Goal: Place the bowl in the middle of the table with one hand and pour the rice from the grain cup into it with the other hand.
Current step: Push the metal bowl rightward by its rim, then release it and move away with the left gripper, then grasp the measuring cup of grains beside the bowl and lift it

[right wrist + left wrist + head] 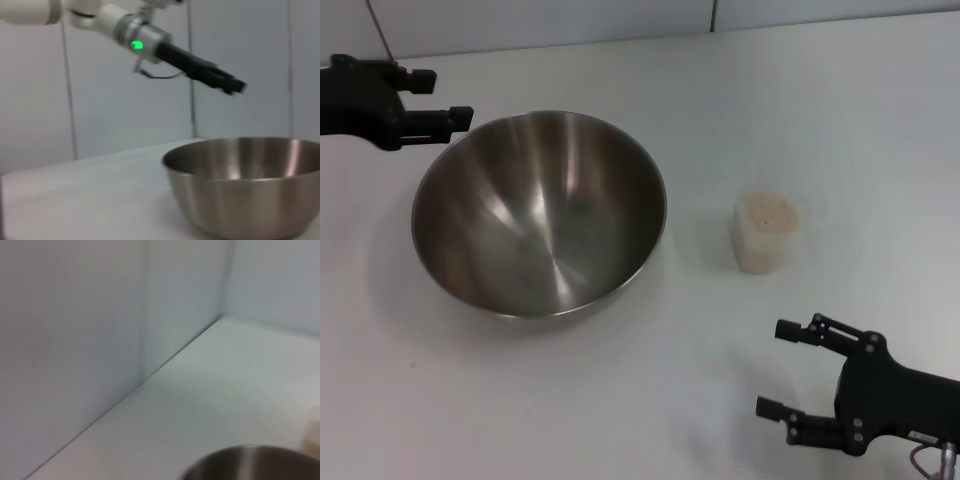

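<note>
The steel bowl (pixel 540 215) stands empty on the white table (pixel 650 400), left of the middle. It also shows in the right wrist view (pixel 250 185) and its rim in the left wrist view (pixel 250 462). The grain cup (pixel 765 232), full of pale rice (pixel 767 210), stands upright to the bowl's right. My left gripper (pixel 445 98) is open and empty above the table, just off the bowl's far left rim, apart from it; it also shows in the right wrist view (pixel 235 85). My right gripper (pixel 782 368) is open and empty near the front right, short of the cup.
A pale wall (pixel 540 20) runs along the table's far edge; in the left wrist view it meets a second wall at a corner (pixel 222 315). Bare table lies between bowl and cup and in front of the bowl.
</note>
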